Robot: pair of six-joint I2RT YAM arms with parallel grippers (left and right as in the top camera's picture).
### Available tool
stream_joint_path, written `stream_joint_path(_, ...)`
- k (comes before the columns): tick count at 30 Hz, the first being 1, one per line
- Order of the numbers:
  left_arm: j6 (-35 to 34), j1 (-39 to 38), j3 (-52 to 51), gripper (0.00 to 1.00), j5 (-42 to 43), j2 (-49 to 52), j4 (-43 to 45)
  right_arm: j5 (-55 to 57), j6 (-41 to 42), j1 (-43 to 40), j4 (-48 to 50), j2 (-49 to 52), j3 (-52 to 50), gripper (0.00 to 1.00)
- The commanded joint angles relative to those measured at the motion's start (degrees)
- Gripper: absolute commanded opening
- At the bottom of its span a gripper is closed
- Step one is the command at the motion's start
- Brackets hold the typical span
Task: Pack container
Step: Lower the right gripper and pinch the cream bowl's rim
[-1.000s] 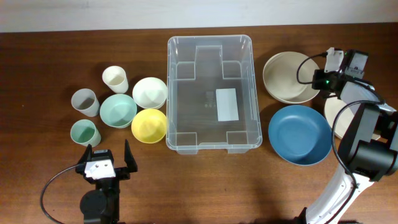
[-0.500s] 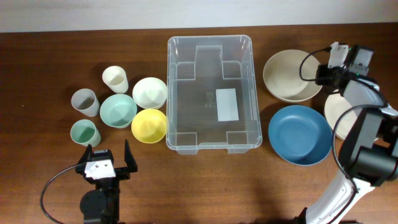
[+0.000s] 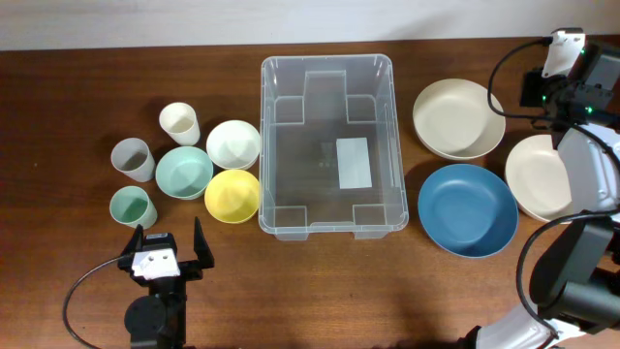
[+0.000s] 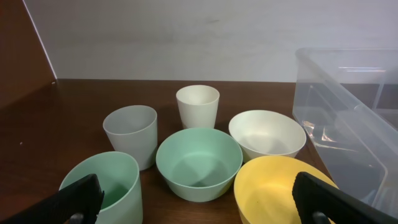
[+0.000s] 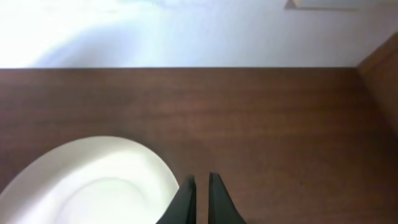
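Container, clear rectangular plastic bin [image 3: 326, 62]: empty, packing not begun. Left gripper [image 3: 169, 233] fingers wide apart, mint-green round bowl [image 4: 199, 163] ahead, untouched. Right gripper [image 5: 199, 182] fingers closed, empty.

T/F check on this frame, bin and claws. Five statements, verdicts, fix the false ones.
1. The container holds no dishes. True.
2. The yellow bowl sits inside the container. False: it is on the table, left of the container.
3. The left claw is open and empty. True.
4. The right claw holds a dish. False: it is shut on nothing, near the beige bowl's rim.
5. The grey cup stands upright, left of the container. True.
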Motion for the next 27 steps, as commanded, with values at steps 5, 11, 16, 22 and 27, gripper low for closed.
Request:
stream_joint_path(5, 0.87, -0.24, -0.33, 1.0, 0.17, -0.42, 0.13, 0.0, 0.94, 0.35, 1.75, 8.96, 0.81, 0.97)
stream_joint_path(11, 0.87, -0.24, -0.31, 1.0, 0.17, -0.42, 0.13, -2.64, 0.94, 0.46, 2.84, 13.57, 0.81, 1.0)
stream_joint_path(16, 0.87, -0.24, -0.31, 1.0, 0.17, -0.42, 0.13, -3.87, 0.94, 2.32, 4.02, 16.39, 0.83, 1.0)
stream_joint_path(22, 0.87, -0.24, -0.31, 1.0, 0.17, -0.42, 0.13, -1.01, 0.92, 4.81, 4.26, 18.27, 0.81, 0.94)
stream_joint_path(27, 0.87, -0.24, -0.33, 1.0, 0.17, -0.42, 0.13, 2.78, 0.94, 4.37, 2.56, 18.27, 0.81, 0.69)
